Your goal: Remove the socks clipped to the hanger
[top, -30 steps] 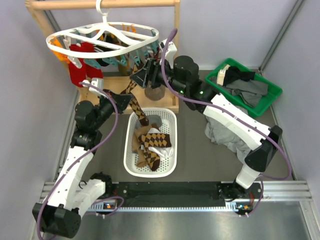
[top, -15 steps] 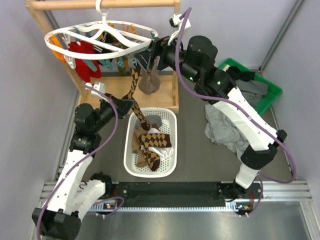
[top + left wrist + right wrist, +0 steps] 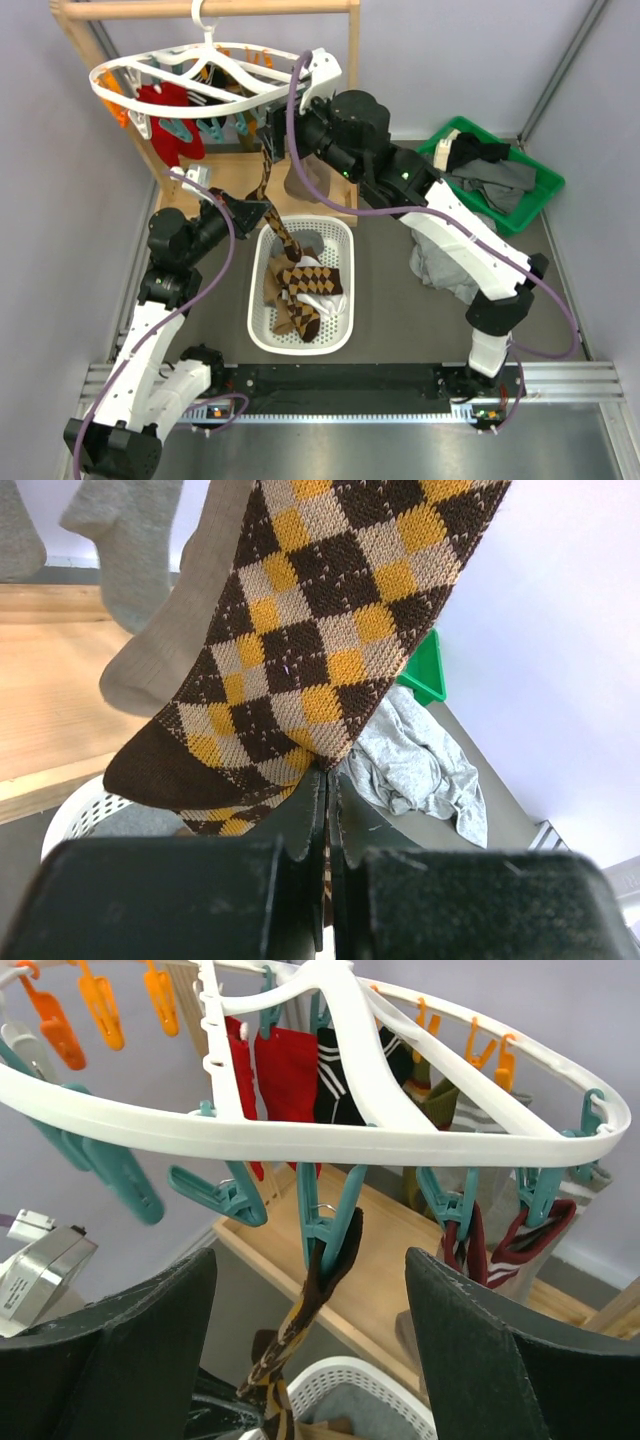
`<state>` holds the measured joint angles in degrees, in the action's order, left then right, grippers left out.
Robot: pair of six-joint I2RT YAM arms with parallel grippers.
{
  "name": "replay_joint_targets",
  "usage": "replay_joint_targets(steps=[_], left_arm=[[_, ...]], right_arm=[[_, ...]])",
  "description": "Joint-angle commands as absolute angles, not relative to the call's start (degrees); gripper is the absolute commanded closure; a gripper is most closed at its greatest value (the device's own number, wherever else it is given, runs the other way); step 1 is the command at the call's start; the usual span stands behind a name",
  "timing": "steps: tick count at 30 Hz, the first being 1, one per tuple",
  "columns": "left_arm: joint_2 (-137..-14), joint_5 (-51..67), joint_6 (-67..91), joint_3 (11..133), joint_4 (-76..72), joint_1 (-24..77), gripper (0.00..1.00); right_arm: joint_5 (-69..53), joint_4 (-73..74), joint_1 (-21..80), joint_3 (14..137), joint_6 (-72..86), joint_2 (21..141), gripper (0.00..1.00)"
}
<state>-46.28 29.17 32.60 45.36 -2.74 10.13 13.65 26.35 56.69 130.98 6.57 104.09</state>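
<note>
Hanger [image 3: 300, 1145] hooked on wooden rail [image 3: 200, 10] at back left of counter [image 3: 400, 330], teal and orange clips all along its white rim. Carries red socks [image 3: 285, 1070] and striped sock [image 3: 330, 1095] toward far side, with more socks clipped at right end. Argyle sock [image 3: 330, 630] caught by its dark top in teal clip [image 3: 320, 1220] on near rim, hanging down and slanting toward left pincer [image 3: 326, 785]. Left pincer pressed together, pinching argyle sock at its edge, midway down beside dark brown heel, just above back rim of basket [image 3: 345, 290]. Right pincer [image 3: 308, 1260] spread wide and holding nothing, raised to near rim of hanger. In wrist view its fingers [image 3: 120, 1360] stand either side of teal clip; cannot tell whether touching it. Grey socks [image 3: 130, 550] hang beside argyle sock, over wooden base of stand. Basket white, on counter between arms, with loose socks [image 3: 300, 290] of same argyle heaped inside. Green bin [image 3: 535, 205] at back right, dark garments in it. Grey cloth [image 3: 440, 265] crumpled on counter between bin and basket, partly under right arm.
</note>
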Motion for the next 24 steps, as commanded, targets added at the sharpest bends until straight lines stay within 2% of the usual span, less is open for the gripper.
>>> replay_joint_targets(steps=[1,13,19,24], left_arm=[[-46.41,29.97,32.26,46.84,-4.75,10.2,1.0],[-46.85,31.11,32.87,47.2,-6.06,10.28,1.0],[-46.5,31.38,33.49,46.76,-6.5,10.46,1.0],[-46.5,31.46,34.01,46.41,-7.12,10.63,1.0]], right_arm=[[18.63,21.8,58.62,132.19,3.69,105.37,0.26],[25.04,15.56,60.03,132.28,0.26,109.16,0.34],[26.63,13.8,60.12,132.45,-2.37,110.48,0.39],[27.33,11.78,60.12,132.54,-2.9,111.0,0.48]])
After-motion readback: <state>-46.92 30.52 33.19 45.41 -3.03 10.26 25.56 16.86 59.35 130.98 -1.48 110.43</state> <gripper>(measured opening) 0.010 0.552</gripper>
